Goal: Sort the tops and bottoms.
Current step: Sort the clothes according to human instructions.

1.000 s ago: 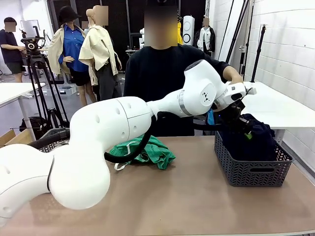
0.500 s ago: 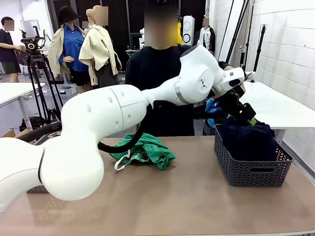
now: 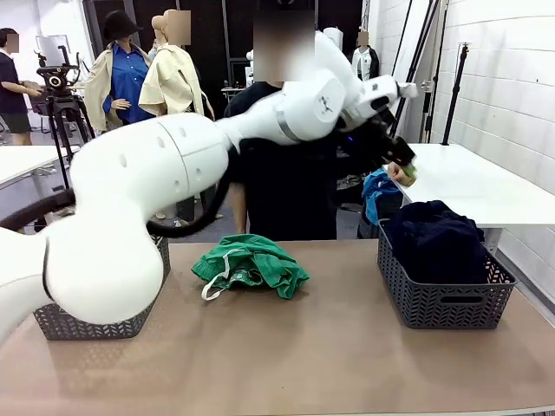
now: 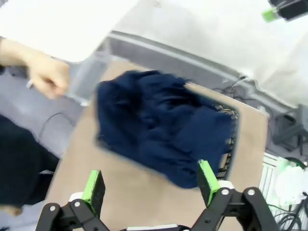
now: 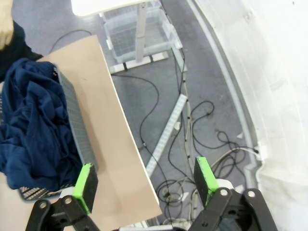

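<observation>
A brown table [image 3: 347,347] runs across the near side of a workshop with white walls, and a person in a black T-shirt [image 3: 286,165] stands at its far edge. The dark grey basket [image 3: 442,295] at the table's right end serves as the landmark. Navy garments [image 3: 434,243] are heaped inside it, mounding above its rim. To the left of this basket, well apart from it and lying on the bare tabletop, is the green garment [image 3: 251,264], crumpled, with a white cord [image 3: 212,290] trailing from its near-left edge. Farther left again, beyond the green garment, a second dark basket [image 3: 91,325] sits at the table's left end, largely hidden behind the white left arm. That arm sweeps from the picture's left up and across, and the left gripper [image 3: 401,165] hangs in the air above the right-hand basket and toward its far side, clear of the cloth. In the left wrist view the left gripper's green-padded fingers [image 4: 94,190] stand spread wide with nothing between them, and the navy pile lies below, past them, with the person's hand [image 4: 48,79] just beyond the basket's far side. In the right wrist view the right gripper [image 5: 144,185] is likewise spread and holds nothing; it looks down past the basket's outer side, where the table edge, the grey floor and loose cables show.
</observation>
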`<control>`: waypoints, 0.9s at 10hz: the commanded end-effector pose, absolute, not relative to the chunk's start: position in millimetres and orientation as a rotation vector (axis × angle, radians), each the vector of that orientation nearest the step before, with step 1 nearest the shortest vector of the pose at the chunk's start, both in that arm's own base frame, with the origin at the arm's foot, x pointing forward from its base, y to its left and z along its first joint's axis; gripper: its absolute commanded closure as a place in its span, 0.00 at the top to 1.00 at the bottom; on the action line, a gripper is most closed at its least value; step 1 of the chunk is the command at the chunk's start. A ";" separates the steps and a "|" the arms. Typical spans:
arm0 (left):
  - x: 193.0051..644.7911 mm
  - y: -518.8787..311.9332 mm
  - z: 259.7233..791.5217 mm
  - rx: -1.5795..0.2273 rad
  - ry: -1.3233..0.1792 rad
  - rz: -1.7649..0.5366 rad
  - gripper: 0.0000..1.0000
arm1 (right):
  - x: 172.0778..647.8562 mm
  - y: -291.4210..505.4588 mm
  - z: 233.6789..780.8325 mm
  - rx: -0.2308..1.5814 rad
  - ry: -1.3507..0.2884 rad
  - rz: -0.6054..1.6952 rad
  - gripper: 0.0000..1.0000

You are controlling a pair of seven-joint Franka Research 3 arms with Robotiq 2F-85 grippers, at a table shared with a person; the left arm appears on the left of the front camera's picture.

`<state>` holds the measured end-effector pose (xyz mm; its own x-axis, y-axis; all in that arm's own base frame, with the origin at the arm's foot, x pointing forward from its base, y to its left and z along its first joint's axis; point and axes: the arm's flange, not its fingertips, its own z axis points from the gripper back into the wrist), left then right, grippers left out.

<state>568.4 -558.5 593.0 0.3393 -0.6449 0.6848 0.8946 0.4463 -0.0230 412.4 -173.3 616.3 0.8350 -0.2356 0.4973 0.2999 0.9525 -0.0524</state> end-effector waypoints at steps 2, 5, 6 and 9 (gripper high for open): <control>589.8 -446.7 629.5 -0.058 -0.690 -0.769 1.00 | 412.9 -173.5 616.5 -0.122 -0.504 -0.279 1.00; 550.8 -312.0 628.9 0.202 -0.604 -0.397 1.00 | 412.9 -173.5 616.5 -0.122 -0.504 -0.279 1.00; 534.6 -276.2 623.9 0.166 -0.621 -0.300 1.00 | 412.9 -173.5 616.5 -0.122 -0.504 -0.279 1.00; 507.1 -201.3 600.3 -0.015 -0.666 -0.123 1.00 | 412.9 -173.5 616.5 -0.122 -0.504 -0.279 1.00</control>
<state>645.0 -284.7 720.5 0.8124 -0.1749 0.5562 0.1259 0.9841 0.1255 412.4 -173.4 616.4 0.8350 -0.2358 0.4973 0.3002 0.9524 -0.0525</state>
